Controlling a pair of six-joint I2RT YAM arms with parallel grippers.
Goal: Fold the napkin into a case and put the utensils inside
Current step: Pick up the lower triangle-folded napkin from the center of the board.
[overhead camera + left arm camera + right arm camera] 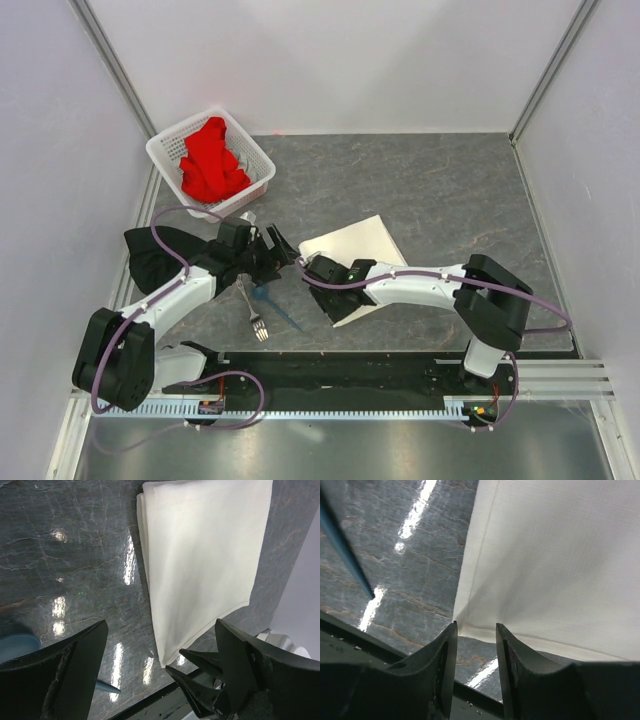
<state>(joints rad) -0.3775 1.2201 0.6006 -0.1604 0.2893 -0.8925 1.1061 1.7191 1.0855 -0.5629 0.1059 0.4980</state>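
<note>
At the near left corner of the napkin (358, 243), right gripper (475, 630) jaws stood part-spread, pinching nothing, seemingly poised to fold; left gripper (277, 245) gaped wide left of napkin; fork (252, 308), spoon (278, 305) lay farther left.

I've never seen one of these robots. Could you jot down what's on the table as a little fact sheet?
napkin: cream, folded flat, mid-table
fork: on bare table, left of napkin
blue spoon: beside fork
left fingers: wide open, empty
right fingers: apart, at a napkin corner
basket: holds red cloth
black cloth: table's left edge
</note>
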